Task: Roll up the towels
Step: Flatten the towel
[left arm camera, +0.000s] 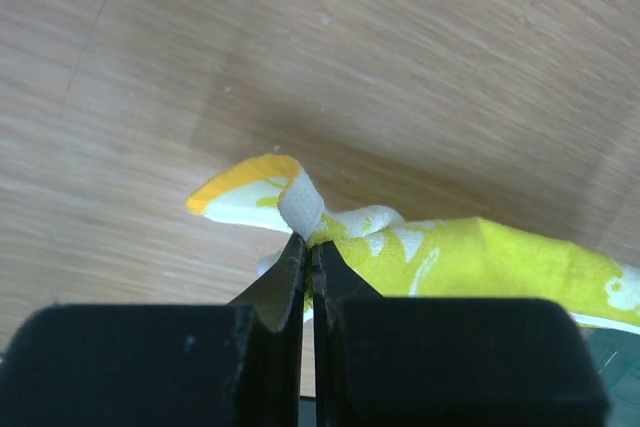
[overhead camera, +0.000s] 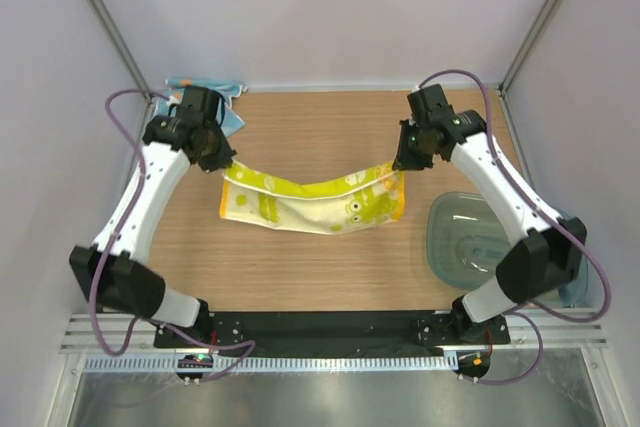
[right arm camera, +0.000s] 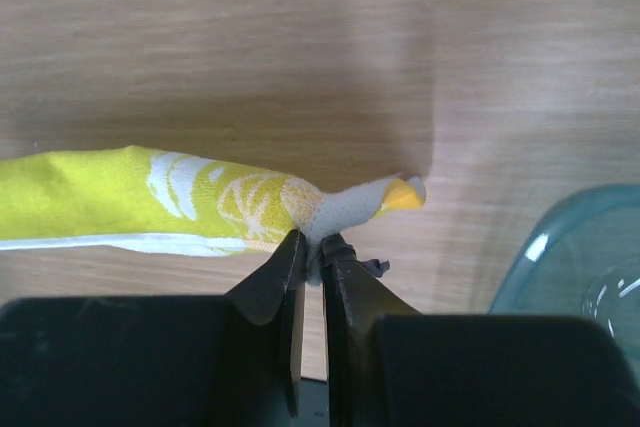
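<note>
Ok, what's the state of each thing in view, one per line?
Yellow towel: unrolled, pinched at its two far corners, sagging between them.
Blue towel: lying at the far left corner, partly hidden by the left arm.
Tub: upright, open, looks empty.
Left end effector: shut on the yellow towel.
Right end effector: shut on the yellow towel.

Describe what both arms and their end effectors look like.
The left arm and right arm have white link shells, black joints and bases, each trailing a purple cable. The left end effector and right end effector are black, blocky bodies narrowing to thin black fingers.
</note>
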You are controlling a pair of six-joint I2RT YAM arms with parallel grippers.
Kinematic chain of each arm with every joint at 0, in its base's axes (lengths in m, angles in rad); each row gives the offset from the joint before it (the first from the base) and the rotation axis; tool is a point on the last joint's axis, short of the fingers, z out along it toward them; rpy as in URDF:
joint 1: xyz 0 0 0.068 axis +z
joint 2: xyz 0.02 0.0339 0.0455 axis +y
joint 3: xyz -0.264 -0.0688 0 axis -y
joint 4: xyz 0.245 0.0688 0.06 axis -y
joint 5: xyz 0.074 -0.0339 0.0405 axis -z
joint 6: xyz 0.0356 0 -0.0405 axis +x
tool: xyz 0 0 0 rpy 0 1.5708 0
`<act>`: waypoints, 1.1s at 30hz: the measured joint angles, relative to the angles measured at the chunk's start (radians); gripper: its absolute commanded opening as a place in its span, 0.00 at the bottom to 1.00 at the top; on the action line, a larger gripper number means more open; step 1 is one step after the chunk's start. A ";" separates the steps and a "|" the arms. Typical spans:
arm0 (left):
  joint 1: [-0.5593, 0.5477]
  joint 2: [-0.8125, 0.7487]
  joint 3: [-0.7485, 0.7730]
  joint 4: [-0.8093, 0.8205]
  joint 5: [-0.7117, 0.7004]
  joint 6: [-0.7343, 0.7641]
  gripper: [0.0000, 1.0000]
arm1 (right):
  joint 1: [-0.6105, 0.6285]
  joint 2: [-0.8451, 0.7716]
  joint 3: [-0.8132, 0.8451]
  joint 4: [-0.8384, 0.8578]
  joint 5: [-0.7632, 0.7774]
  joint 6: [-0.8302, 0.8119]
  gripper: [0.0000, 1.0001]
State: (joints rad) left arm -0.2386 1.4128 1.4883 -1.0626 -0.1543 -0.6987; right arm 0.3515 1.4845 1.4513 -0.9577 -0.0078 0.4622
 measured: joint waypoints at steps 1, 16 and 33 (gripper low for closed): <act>0.004 0.060 0.051 -0.005 0.008 0.009 0.00 | -0.008 0.050 0.042 -0.003 -0.005 -0.005 0.01; 0.053 0.250 0.392 -0.004 0.061 0.095 0.02 | -0.057 0.116 0.248 -0.021 -0.028 -0.045 0.01; 0.058 -0.111 -0.517 0.063 0.010 0.024 0.92 | -0.054 -0.199 -0.512 0.114 -0.083 0.056 0.94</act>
State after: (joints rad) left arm -0.1810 1.3022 0.9714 -0.9997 -0.1448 -0.6743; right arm 0.2977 1.2858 0.9390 -0.8433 -0.0910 0.5179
